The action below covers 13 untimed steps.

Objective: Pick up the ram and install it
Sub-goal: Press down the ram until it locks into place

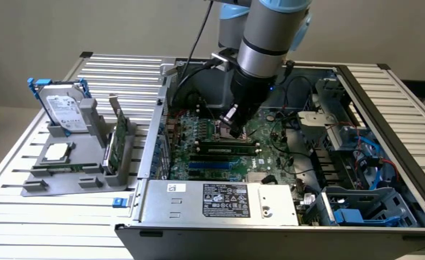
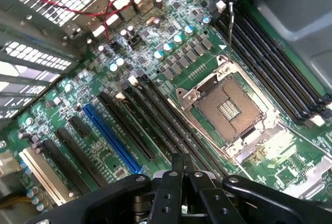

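Observation:
My gripper (image 1: 235,129) is down inside the open computer case, just above the motherboard (image 1: 270,157) beside the CPU socket. Its fingers (image 2: 175,175) are pressed together with nothing between them, so the gripper (image 2: 182,163) is shut and empty. A long, narrow green stick with dark chips, the ram (image 1: 227,144), lies along the memory slots just in front of the gripper, apparently seated in one. In the wrist view the black memory slots (image 2: 155,125) run between the empty CPU socket (image 2: 228,107) and the blue expansion slot (image 2: 111,138).
A grey holder (image 1: 67,181) on the slatted table at the exterior view's left carries a silver hard drive (image 1: 62,111), a CPU chip (image 1: 57,153) and an upright green card with a metal bracket (image 1: 118,138). The power supply (image 1: 216,200), cables and drive cage (image 1: 364,206) crowd the case.

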Each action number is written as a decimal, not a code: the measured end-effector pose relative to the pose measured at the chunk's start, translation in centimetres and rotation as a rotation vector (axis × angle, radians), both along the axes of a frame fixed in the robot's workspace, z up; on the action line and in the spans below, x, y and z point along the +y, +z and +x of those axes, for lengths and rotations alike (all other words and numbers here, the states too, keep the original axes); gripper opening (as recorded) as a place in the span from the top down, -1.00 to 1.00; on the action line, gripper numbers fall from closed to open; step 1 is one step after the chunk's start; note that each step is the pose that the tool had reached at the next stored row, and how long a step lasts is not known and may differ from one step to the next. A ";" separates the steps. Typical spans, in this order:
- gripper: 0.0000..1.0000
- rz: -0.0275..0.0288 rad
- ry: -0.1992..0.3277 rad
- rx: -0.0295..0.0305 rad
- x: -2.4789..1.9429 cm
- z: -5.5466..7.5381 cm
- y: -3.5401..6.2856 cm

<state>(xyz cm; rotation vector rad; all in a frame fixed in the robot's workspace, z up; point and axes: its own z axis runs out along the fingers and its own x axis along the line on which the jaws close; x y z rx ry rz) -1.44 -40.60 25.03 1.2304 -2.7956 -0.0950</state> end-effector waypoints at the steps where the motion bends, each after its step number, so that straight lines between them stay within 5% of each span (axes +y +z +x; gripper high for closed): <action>1: 0.79 0.0000 -0.017 0.0000 0.00 0.0 -0.03; 13: 0.79 0.0000 -0.235 0.0000 0.00 0.0 -0.41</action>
